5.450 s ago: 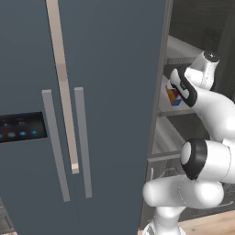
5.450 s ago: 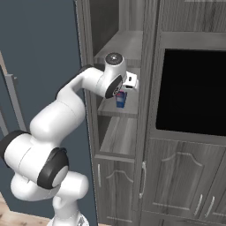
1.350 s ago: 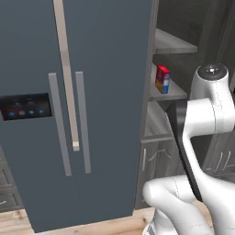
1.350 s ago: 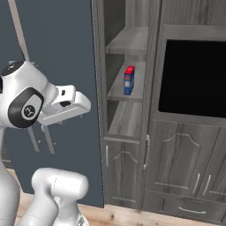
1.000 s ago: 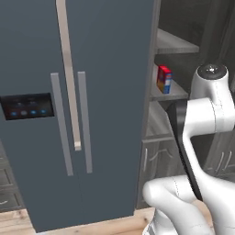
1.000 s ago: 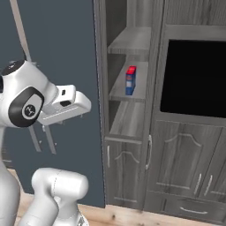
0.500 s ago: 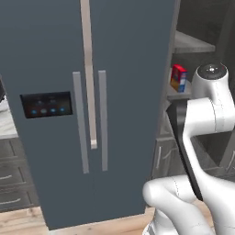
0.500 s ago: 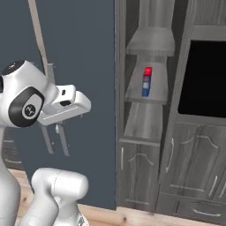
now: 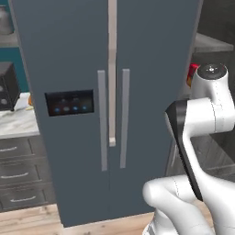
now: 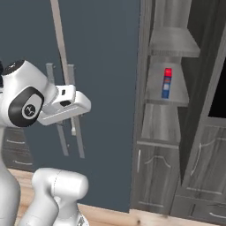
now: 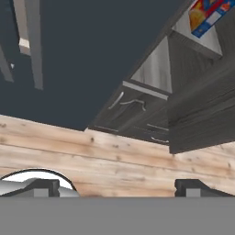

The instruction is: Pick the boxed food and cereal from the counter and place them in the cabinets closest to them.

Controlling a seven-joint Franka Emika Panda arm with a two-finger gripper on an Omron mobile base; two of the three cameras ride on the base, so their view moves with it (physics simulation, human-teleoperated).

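The cereal (image 10: pixel 167 83) stands upright on a middle shelf of the open cabinets (image 10: pixel 161 128), with nothing touching it. Its red edge peeks out behind my arm (image 9: pixel 191 74), and its printed face shows at the top right of the hand view (image 11: pixel 207 13). My gripper (image 11: pixel 118 187) is open and empty, drawn back from the shelf and hanging over the wooden floor. The hand (image 10: pixel 66 105) sits left of the cabinets, in front of the fridge. A strip of the counter (image 9: pixel 16 125) shows at the far left. The boxed food is out of view.
The blue-grey fridge (image 9: pixel 110 110) with long bar handles stands in the middle, between counter and cabinets. A black microwave (image 9: pixel 6 87) sits on the counter over grey drawers (image 9: pixel 20 176). Closed lower cabinet doors (image 11: pixel 137 108) lie below the shelves.
The whole picture has slid to the right, so the base is moving left along the fridge. The cereal stays on its shelf. The arm holds its folded pose, gripper still open.
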